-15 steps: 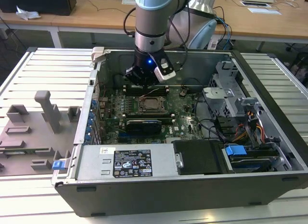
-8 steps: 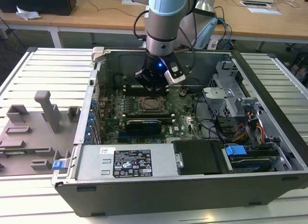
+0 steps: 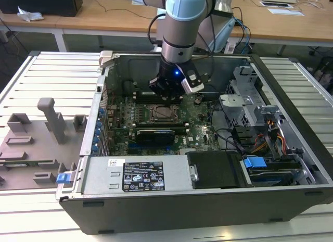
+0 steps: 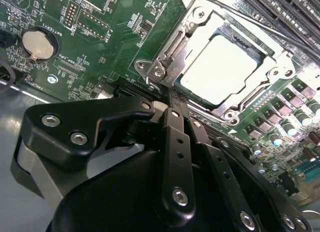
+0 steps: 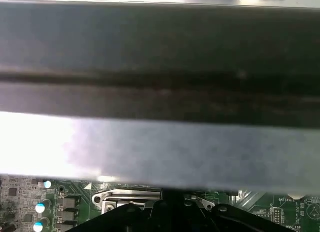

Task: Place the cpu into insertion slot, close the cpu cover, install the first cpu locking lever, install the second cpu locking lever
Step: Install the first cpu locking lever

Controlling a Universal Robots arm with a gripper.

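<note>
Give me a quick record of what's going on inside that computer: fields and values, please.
setting: open computer case lying on a slatted table
arm: reaches down into the case
gripper: fingers together, tips at the edge of the socket, nothing held
cpu: seated in the insertion slot
cpu cover: down over the cpu, chip showing through its window
board: green motherboard with a round coin battery

cpu cover [image 4: 200, 47] in plain view, insertion slot [image 5: 131, 198] largely hidden (under the cpu and its cover)
</note>
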